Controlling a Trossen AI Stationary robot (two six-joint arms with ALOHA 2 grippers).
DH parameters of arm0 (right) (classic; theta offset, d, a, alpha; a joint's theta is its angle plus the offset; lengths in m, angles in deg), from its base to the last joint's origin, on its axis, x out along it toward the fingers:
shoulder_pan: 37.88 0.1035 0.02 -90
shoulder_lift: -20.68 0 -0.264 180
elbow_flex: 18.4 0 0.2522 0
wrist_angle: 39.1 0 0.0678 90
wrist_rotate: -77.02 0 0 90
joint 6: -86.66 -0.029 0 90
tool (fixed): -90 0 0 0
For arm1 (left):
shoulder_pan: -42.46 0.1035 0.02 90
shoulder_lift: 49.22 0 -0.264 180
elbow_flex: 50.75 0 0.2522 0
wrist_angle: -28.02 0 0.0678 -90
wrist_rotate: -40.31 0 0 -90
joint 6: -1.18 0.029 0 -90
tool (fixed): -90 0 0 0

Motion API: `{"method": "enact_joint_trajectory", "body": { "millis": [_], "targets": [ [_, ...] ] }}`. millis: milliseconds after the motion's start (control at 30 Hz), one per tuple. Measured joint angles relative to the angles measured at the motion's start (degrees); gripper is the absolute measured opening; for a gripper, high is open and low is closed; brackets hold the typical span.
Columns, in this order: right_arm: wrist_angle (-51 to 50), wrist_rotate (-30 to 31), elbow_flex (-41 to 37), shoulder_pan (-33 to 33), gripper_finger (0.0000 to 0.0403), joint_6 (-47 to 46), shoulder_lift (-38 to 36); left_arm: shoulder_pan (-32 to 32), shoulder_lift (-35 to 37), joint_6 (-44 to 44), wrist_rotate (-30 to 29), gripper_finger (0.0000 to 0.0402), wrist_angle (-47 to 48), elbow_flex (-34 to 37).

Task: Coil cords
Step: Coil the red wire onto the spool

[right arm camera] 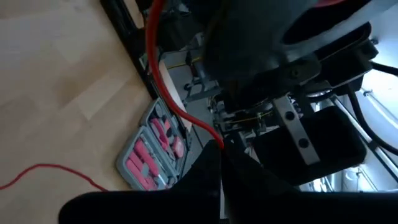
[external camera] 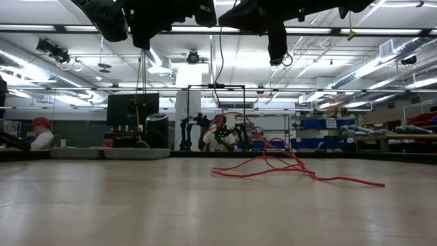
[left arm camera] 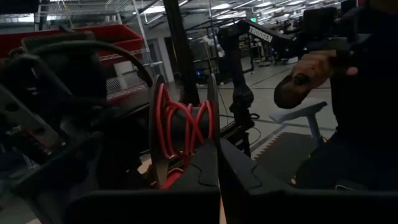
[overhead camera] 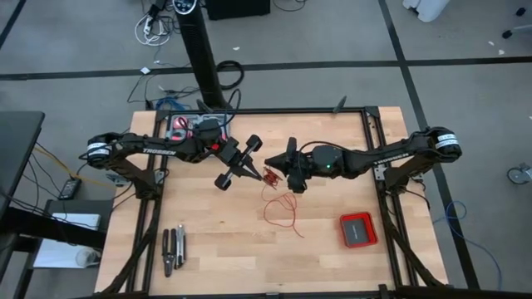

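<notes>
Where arm shows, white "TROSSEN" lettering (overhead camera: 155, 152) readable.

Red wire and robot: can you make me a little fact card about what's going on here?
Table: light wooden top with black rails
Red wire: thin, part wound on a black spool, the rest in loose loops on the table
Left gripper: shut, raised above the table at the spool
Right gripper: shut on the red wire, raised facing the left one
Red box: flat on the table near the right arm's side, apart from the wire
Hand tools: lying near the left front edge
Pink tool kit: open, at the table's back edge
</notes>
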Motion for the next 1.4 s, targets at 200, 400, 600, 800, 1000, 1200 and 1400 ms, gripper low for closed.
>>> {"method": "enact_joint_trajectory", "body": {
  "millis": [200, 400, 600, 800, 1000, 1200, 1400],
  "targets": [
    [0.10, 0.83, 0.00, 0.83, 0.0000, 2.43, 0.00, 0.07, 0.00, 0.12, 0.16, 0.0000, -0.12, 0.00],
    [0.98, -5.67, 0.12, 0.59, 0.0000, 6.04, 0.00, 0.19, 0.00, -2.08, 0.31, 0.0000, 0.02, 0.00],
    [0.93, -7.19, 1.88, 0.01, 0.0000, 7.24, 0.23, 0.39, 0.00, -3.19, 0.68, 0.0000, -0.39, 0.00],
    [-1.66, -3.78, 4.17, 0.05, 0.0000, 7.25, 3.11, 0.39, 0.00, -3.17, 0.42, 0.0000, -2.42, 0.00],
    [0.67, 0.56, 4.15, -0.01, 0.0000, 3.80, 5.03, 0.39, 0.00, -3.08, 0.40, 0.0000, -5.43, -0.02],
    [3.69, -1.15, 4.15, -1.19, 0.0000, 4.17, 4.77, 0.42, 0.00, -3.08, 0.38, 0.0000, -5.08, -0.04],
    [2.57, -2.06, 4.15, -3.01, 0.0000, 2.27, 4.83, 0.42, 0.00, -3.08, 0.25, 0.0000, -5.10, -0.07]
  ]
}}
